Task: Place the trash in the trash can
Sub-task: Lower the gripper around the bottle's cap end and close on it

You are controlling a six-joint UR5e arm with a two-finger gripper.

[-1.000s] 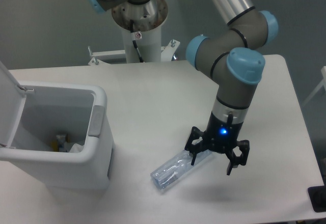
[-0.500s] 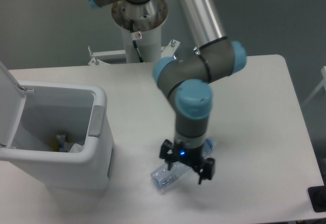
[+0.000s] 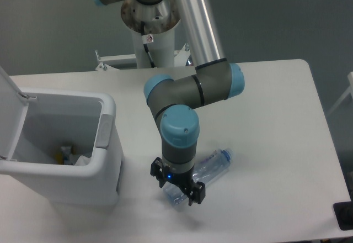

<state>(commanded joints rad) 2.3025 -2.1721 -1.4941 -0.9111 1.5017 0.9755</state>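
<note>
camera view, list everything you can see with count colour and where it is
trash can: one, white with a grey side panel, left side of the table, lid open
trash inside the can: a few small pieces, white and yellowish, at the bottom; exact count hard to tell
plastic bottle: one, clear tinged blue, lying on its side on the table right of the can, partly under the gripper
table: one, white, fills most of the view
black object: one, at the table's lower right edge, cut off by the frame
robot base post: one, white, behind the table
arm: one, grey and silver with light blue joint caps
gripper: one, black, over the bottle's lower end; jaw state unclear
</note>
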